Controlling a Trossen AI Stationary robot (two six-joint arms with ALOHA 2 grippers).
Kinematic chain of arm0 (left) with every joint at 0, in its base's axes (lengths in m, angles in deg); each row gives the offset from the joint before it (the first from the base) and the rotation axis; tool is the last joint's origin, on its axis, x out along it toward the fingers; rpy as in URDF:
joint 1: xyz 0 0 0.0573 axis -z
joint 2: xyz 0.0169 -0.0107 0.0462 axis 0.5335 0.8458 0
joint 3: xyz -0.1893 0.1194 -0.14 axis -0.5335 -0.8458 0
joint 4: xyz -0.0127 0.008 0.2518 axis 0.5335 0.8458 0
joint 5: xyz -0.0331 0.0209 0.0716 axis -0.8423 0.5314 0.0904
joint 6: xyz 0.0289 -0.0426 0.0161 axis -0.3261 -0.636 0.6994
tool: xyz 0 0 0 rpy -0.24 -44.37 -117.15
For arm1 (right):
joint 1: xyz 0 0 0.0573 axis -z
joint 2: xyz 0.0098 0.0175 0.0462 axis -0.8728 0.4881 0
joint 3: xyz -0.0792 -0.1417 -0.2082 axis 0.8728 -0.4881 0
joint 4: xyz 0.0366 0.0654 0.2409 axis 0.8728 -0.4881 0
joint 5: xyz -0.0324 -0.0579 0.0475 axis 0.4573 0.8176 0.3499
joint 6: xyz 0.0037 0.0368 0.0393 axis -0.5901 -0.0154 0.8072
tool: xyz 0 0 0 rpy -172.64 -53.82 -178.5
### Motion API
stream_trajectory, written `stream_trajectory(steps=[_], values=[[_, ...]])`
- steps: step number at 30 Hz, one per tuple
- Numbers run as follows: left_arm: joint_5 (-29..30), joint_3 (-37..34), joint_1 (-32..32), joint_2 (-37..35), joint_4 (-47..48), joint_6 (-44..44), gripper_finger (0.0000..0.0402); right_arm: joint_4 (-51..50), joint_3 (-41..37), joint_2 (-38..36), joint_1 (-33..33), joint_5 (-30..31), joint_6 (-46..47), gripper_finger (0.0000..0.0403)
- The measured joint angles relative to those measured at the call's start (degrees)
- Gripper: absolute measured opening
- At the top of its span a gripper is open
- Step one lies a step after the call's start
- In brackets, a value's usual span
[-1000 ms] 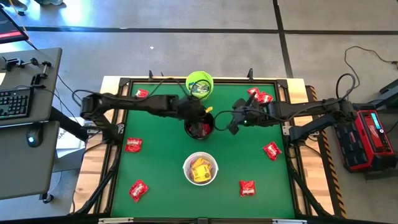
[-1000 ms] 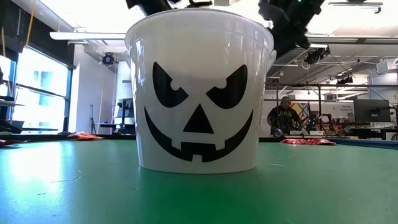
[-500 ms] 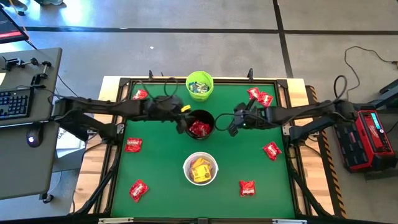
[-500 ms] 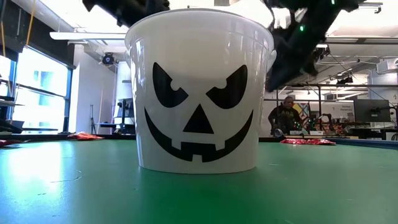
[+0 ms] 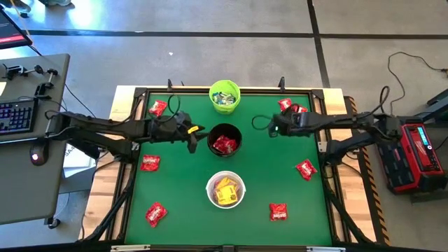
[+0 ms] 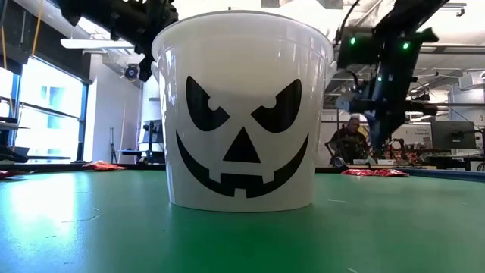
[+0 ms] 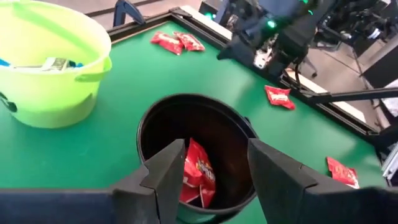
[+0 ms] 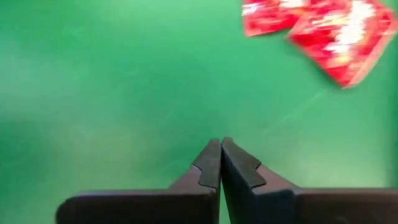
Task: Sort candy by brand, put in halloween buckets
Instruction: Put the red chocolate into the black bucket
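Three halloween buckets stand in a row down the table's middle: lime green (image 5: 225, 96) at the far side, black (image 5: 225, 140) with red candy (image 7: 198, 174) in it, and white (image 5: 225, 190) with yellow candy (image 5: 225, 192). My left gripper (image 5: 197, 138) hangs open just left of the black bucket, holding nothing (image 7: 214, 163). My right gripper (image 5: 273, 127) is shut and empty (image 8: 221, 146), pointing down at the green table right of the black bucket. Two red candy packets (image 8: 314, 22) lie close to it at the far right (image 5: 290, 107).
More red candy packets lie flat on the table: far left (image 5: 158, 108), left (image 5: 150, 162), near left (image 5: 155, 213), near right (image 5: 278, 211) and right (image 5: 306, 169). The white bucket's face (image 6: 242, 121) fills the low view. A person (image 6: 348, 140) sits in the room behind.
My left gripper has drawn back from above the black bucket toward the table's left edge, staying open. My right gripper, still shut, has sunk and swung from beside the black bucket toward the far right, nearer the two red packets.
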Motion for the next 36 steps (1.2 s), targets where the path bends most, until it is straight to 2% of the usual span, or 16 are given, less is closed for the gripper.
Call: stream_trajectory(steps=[4, 9, 13, 16, 19, 25, 29, 36], values=[[0.0, -1.4, 0.7, -0.2, -2.0, -1.0, 0.0166, 0.8, -0.4, 0.0, 10.2, -5.4, -9.4, 0.0019], [0.0, -1.7, 1.0, -0.2, -2.6, -1.2, 0.0166, 3.1, -0.4, 0.0, 21.5, -10.7, -26.1, 0.0082], [0.0, -1.7, 1.0, -0.2, -2.6, -1.4, 0.0165, 4.7, -0.4, 0.0, 26.9, -12.3, -38.8, 0.014], [0.0, -1.7, 1.0, -0.2, -2.6, -1.4, 0.0165, 6.8, -0.3, 0.6, 29.2, -12.4, -48.5, 0.0164], [0.0, -1.7, 1.0, -0.2, -2.6, -1.1, 0.0165, 9.7, -0.3, 2.2, 30.6, -13.1, -56.0, 0.0168], [-0.1, -1.6, 1.0, -0.2, -2.5, -1.1, 0.0165, 9.1, -0.3, 9.1, 33.2, -13.4, -63.5, 0.017], [-0.2, -1.6, 1.1, -0.2, -2.5, -0.6, 0.0165, 8.5, 0.0, 13.3, 34.3, -11.2, -64.0, 0.0169], [-0.2, -1.6, 1.1, -0.2, -2.0, -0.6, 0.0165, 10.5, -0.1, 14.0, 33.4, -9.2, -62.9, 0.0141]])
